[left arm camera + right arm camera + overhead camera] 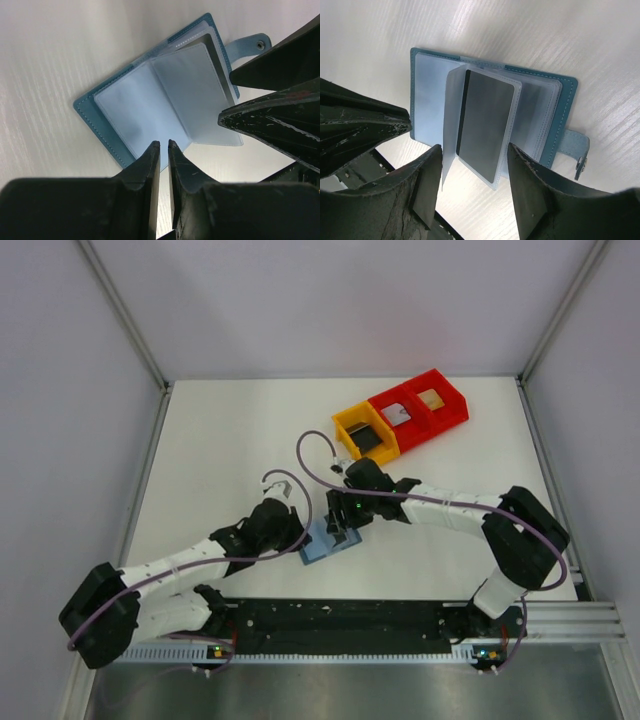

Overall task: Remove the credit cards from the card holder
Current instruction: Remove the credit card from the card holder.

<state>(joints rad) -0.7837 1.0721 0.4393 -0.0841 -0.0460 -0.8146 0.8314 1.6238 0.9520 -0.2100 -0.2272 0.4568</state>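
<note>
Closest to the lens, my left end effector (164, 145) shows its fingers narrowed to a thin slit, with the tips at one edge of the card holder (150, 95). Whether they pinch a sleeve there I cannot tell. The holder lies open and flat on the white tabletop (220, 440), close to the near edge and about midway along it. Its pale clear sleeves face up and its snap tab (580, 155) sticks out to one side.

My right end effector (475, 150) is about half open, one finger on either side of a sleeve that stands up off the stack. Tucked inside that sleeve is a grey credit card (487, 122) (dark stripe down one long edge).

Toward the far right corner stands a row of bins, a yellow bin (345, 425) and two red bins (452, 416). A dark card (368, 439) lies in the yellow one, a pale card (399, 415) in the middle one and a tan card (432, 399) in the end one.
</note>
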